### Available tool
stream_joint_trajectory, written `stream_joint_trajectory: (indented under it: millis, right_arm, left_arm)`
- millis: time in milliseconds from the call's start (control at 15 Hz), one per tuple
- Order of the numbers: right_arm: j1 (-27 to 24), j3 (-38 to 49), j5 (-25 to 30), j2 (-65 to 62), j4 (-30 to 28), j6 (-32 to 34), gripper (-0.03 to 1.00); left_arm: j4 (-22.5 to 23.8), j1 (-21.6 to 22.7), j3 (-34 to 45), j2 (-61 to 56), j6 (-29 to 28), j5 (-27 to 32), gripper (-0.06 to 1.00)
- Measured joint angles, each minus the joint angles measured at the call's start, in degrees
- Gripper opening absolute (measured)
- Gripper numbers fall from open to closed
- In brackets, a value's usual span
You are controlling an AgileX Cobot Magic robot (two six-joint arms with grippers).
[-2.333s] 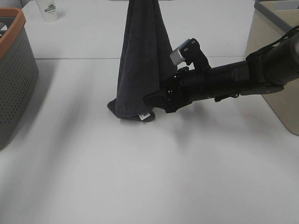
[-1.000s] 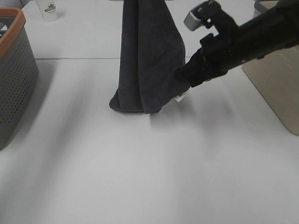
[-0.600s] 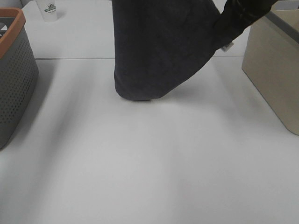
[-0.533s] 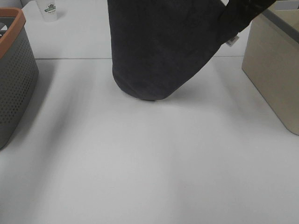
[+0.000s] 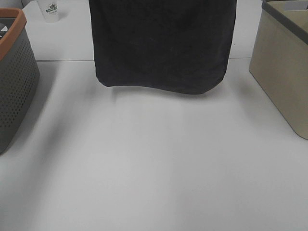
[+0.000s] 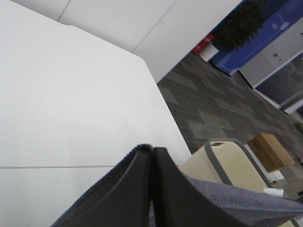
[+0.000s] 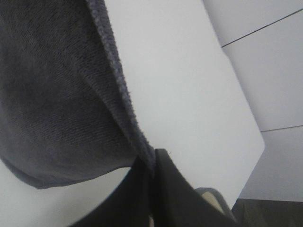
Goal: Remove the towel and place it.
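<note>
The towel [image 5: 161,45] hangs spread out like a curtain above the back of the surface [image 5: 154,163]. Its long axis runs side to side and its lower edge is level and points down. It hangs between the grey basket [image 5: 14,72] and the beige bin [image 5: 281,72]. The left tool [image 6: 152,156] is pinched together on the towel's edge, and so is the right tool [image 7: 154,163].

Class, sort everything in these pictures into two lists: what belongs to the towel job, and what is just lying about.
In the job: the towel; left gripper; right gripper, both shut on it.
Lying about, untouched: grey basket; beige bin; white cup.
</note>
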Motion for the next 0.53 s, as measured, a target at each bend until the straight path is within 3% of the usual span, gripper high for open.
stream_joint_trajectory:
  millis: [200,400,533]
  right_arm:
    - [0.11,0.00,-9.91,4.24,-0.11,0.00,0.02]
    - [0.11,-1.26,-15.58,8.48,-0.52,0.00,0.02]
    - [0.11,-5.73,-18.28,12.83,-0.57,0.00,0.02]
  left_arm:
    - [-0.69,0.00,0.29,0.29,2.12,6.36,0.00]
    - [-2.06,0.69,-3.50,4.70,6.30,6.19,0.00]
    - [-3.55,2.58,-10.43,10.43,8.48,3.09,0.00]
